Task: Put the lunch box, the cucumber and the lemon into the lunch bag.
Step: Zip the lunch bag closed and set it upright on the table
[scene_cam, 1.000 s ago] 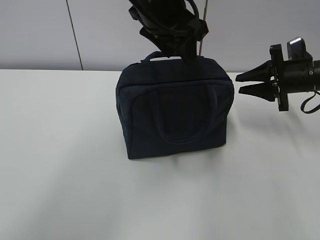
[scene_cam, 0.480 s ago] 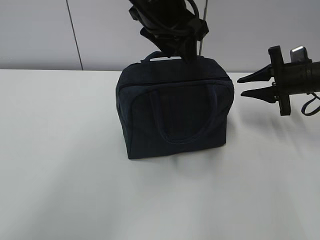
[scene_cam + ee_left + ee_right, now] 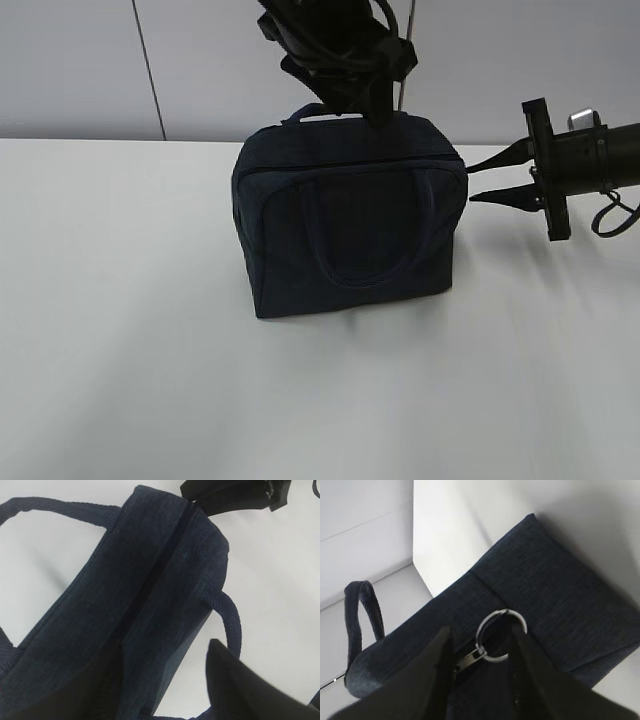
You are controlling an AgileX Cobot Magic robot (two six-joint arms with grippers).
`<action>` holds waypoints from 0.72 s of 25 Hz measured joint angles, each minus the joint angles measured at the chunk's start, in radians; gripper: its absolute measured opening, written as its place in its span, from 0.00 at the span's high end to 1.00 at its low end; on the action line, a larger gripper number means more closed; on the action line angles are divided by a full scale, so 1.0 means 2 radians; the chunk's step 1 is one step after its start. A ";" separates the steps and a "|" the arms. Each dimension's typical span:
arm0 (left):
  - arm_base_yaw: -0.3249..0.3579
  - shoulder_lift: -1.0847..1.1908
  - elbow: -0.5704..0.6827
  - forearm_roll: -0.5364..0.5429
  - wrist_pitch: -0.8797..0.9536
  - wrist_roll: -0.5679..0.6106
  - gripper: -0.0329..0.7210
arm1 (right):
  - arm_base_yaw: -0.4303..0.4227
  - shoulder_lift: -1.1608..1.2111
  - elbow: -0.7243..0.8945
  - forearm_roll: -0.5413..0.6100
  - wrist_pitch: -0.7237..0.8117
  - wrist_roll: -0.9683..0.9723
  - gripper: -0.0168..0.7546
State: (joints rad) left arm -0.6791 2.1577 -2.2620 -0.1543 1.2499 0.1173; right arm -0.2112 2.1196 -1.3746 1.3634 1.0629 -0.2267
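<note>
Flanking the ring pull (image 3: 501,635), right pincer (image 3: 480,652) fingers; no legible writing.

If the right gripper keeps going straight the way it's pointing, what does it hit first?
Most likely the metal ring pull of the lunch bag: it lies between the open right gripper fingertips, though depth is unclear.

The lunch bag (image 3: 350,225) is standing upright at the middle of the bench (image 3: 120,350). The left hand (image 3: 375,95) is hanging just above the bag's top, toward its rear. The right hand (image 3: 492,178) is reaching in sideways at the bag's upper right corner, its fingers flanking the ring pull (image 3: 501,634).
</note>
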 joint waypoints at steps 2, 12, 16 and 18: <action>0.000 0.000 0.000 0.000 0.000 0.000 0.47 | 0.000 0.000 0.000 -0.012 -0.008 0.010 0.62; 0.000 0.000 0.000 -0.004 0.000 0.000 0.47 | 0.000 0.000 0.000 -0.033 -0.025 0.038 0.62; 0.000 0.000 0.000 -0.006 0.000 0.000 0.47 | 0.000 0.000 0.000 -0.031 -0.029 0.044 0.62; 0.000 0.000 0.000 -0.007 0.000 0.000 0.47 | 0.000 0.000 0.000 -0.024 -0.029 0.045 0.62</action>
State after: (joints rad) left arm -0.6791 2.1577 -2.2620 -0.1688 1.2499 0.1173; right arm -0.2112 2.1201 -1.3746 1.3152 1.0057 -0.1368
